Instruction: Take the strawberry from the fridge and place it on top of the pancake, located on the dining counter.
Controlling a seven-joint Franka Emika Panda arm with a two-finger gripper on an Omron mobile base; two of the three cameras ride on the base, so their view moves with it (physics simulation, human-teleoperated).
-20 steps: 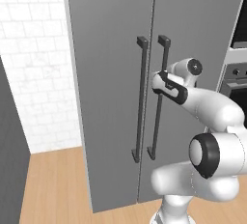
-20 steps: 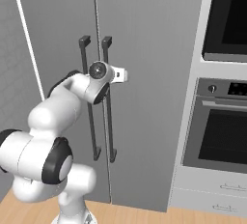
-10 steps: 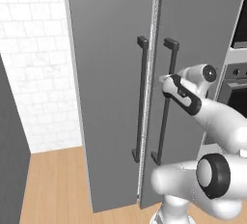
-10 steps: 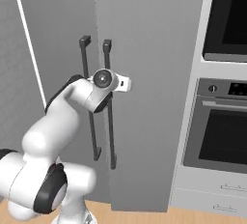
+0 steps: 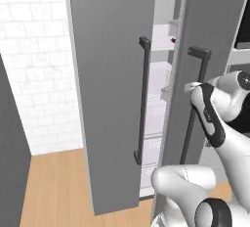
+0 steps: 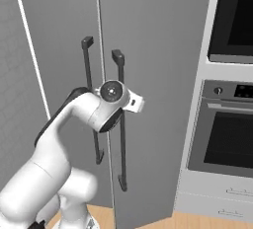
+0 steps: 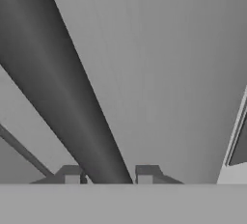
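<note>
The robot's hand (image 7: 107,175) is closed around the right door's handle (image 7: 62,88), a long dark vertical bar. In the hand view the bar runs between the two small fingertips (image 7: 72,174), which press against it on either side. From the right base view, the white arm (image 6: 74,124) reaches up to that same handle, with its wrist just in front of the bar.

The fridge (image 5: 112,89) is a tall grey two-door unit. In the left base view a gap stands between its doors, showing white shelves (image 5: 161,45) and clear drawers. The left door's handle (image 5: 142,99) hangs free, untouched.

The strawberry (image 5: 173,39) is a tiny dark red speck on an upper shelf inside the fridge, near the right door's edge, well above the hand. It looks light, soft and easy to bruise, and roundish enough to roll or slip. A gentle pinch across its widest part seems the safest hold, with just enough pressure to lift it. The handle, by contrast, looks stiff and smooth, so a firm grip across the bar suits it.

To the right of the fridge is a built-in oven (image 6: 225,129) with a dark glass door. No brand names, labels or readable writing can be made out on the fridge, the oven or the arm.
</note>
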